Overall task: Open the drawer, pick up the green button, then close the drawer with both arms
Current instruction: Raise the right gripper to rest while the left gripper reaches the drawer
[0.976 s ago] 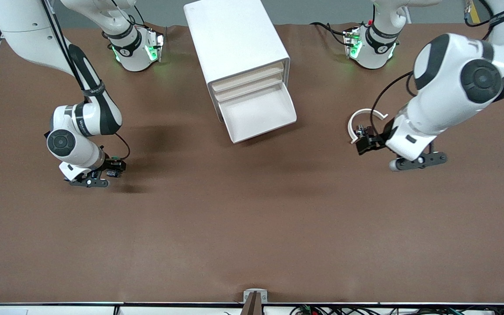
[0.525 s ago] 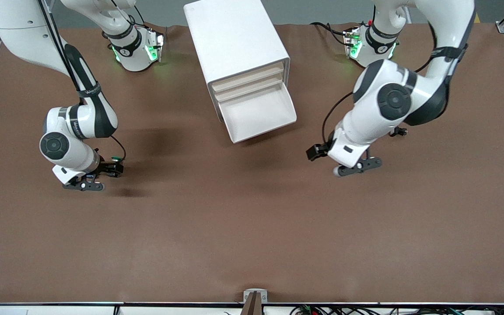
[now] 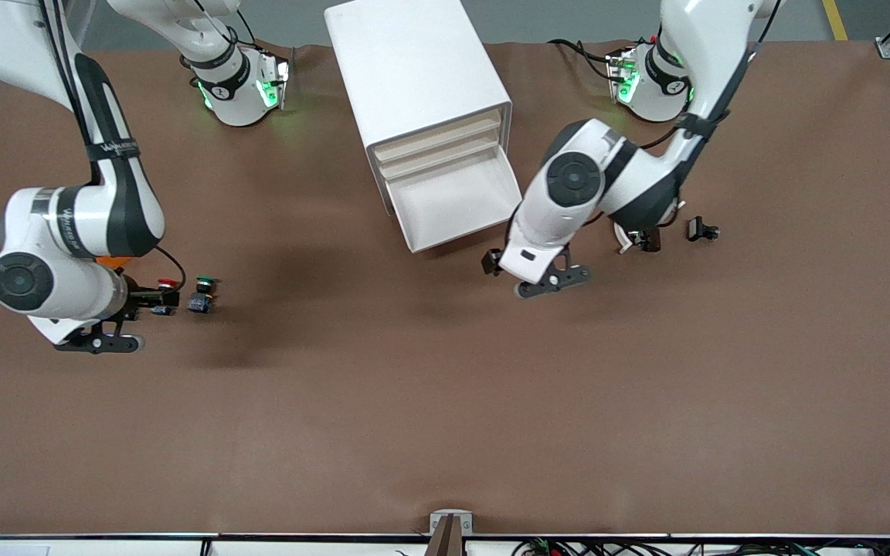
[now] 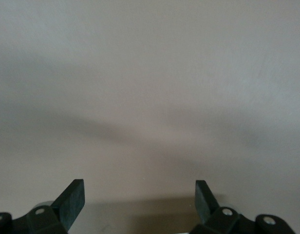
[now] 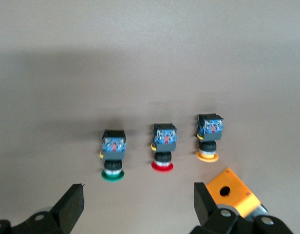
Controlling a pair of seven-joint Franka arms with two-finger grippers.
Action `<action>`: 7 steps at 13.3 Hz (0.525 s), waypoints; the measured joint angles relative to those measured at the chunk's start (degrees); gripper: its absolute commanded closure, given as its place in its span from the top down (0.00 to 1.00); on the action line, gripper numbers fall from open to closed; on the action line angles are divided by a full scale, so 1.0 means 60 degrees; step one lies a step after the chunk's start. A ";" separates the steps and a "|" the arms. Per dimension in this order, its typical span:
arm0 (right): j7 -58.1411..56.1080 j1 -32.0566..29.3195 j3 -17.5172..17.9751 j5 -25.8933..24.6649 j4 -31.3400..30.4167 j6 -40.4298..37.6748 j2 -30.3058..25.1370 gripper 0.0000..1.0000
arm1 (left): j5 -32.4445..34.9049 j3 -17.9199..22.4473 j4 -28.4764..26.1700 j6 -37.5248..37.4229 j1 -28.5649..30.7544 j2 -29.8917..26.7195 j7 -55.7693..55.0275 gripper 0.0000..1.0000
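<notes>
The green-capped button (image 3: 201,294) (image 5: 113,156) lies on the brown table toward the right arm's end, beside a red-capped button (image 3: 167,286) (image 5: 163,148). My right gripper (image 3: 97,341) (image 5: 139,204) hangs open just off these buttons, nothing between its fingers. The white cabinet (image 3: 414,69) has its lowest drawer (image 3: 456,202) pulled out, and the tray looks empty. My left gripper (image 3: 544,282) (image 4: 139,202) is open over bare table beside the drawer's front corner, holding nothing.
A yellow-capped button (image 5: 208,136) and an orange box (image 5: 235,192) lie next to the red one. A white curved piece (image 3: 624,241) and a small black part (image 3: 701,229) lie toward the left arm's end, partly under the left arm.
The right gripper has opened, left the green button on the table and drawn back from it. The left arm has swung from the white curved piece over to the open drawer.
</notes>
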 measured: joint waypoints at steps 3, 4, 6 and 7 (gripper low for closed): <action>-0.0595 -0.0175 -0.0014 0.0813 0.1218 -0.1600 -0.0404 1.00 | 0.0080 0.0000 -0.0009 0.0490 -0.0611 0.0451 -0.0748 1.00; -0.0728 -0.0298 -0.0015 0.0920 0.1543 -0.2028 -0.0584 1.00 | 0.0084 0.0000 -0.0013 0.0575 -0.0772 0.0559 -0.0993 1.00; -0.0908 -0.0461 -0.0016 0.1013 0.1954 -0.2497 -0.1041 1.00 | 0.0096 0.0001 -0.0018 0.0702 -0.1043 0.0750 -0.1367 1.00; -0.0943 -0.0521 -0.0016 0.1026 0.2032 -0.2635 -0.1324 1.00 | 0.0126 0.0001 -0.0022 0.0773 -0.1165 0.0837 -0.1491 1.00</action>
